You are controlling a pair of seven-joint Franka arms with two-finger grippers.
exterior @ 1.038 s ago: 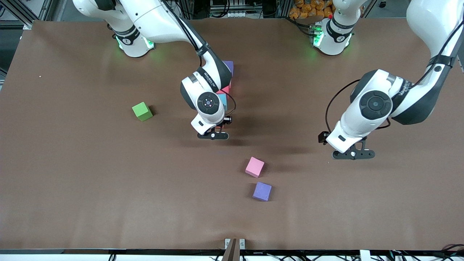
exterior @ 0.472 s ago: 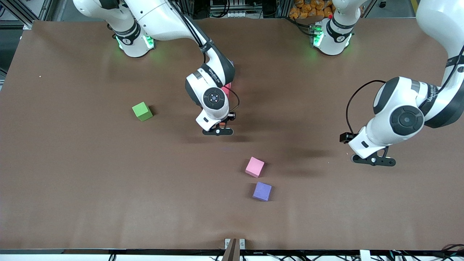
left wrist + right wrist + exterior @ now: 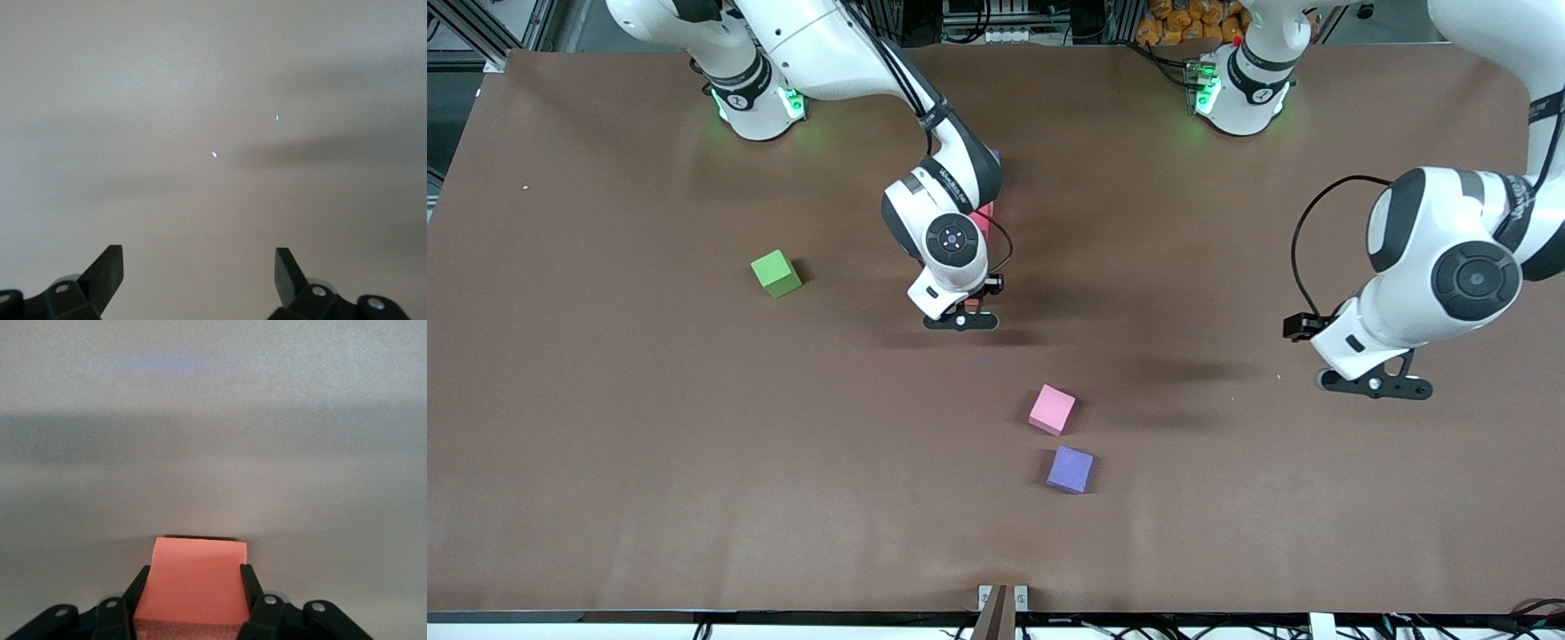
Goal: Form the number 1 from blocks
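My right gripper [image 3: 960, 321] is low over the middle of the table, shut on an orange block [image 3: 193, 583] that fills the gap between its fingers [image 3: 246, 577]. A red block [image 3: 984, 219] peeks out beside the right wrist, mostly hidden by the arm. Alone toward the right arm's end lies a green block [image 3: 775, 273]. A pink block [image 3: 1052, 410] and a purple block [image 3: 1070, 469] lie close together, nearer the front camera than the right gripper. My left gripper [image 3: 1375, 384] hangs open over bare table toward the left arm's end, its fingers [image 3: 110, 265] wide apart.
Brown table cloth [image 3: 649, 444] covers the whole surface. The two arm bases [image 3: 756, 102] [image 3: 1240, 89] stand along the edge farthest from the front camera.
The left arm has swung away from the middle toward its own end of the table, still open. The right gripper shifted slightly with the orange block, then held still.
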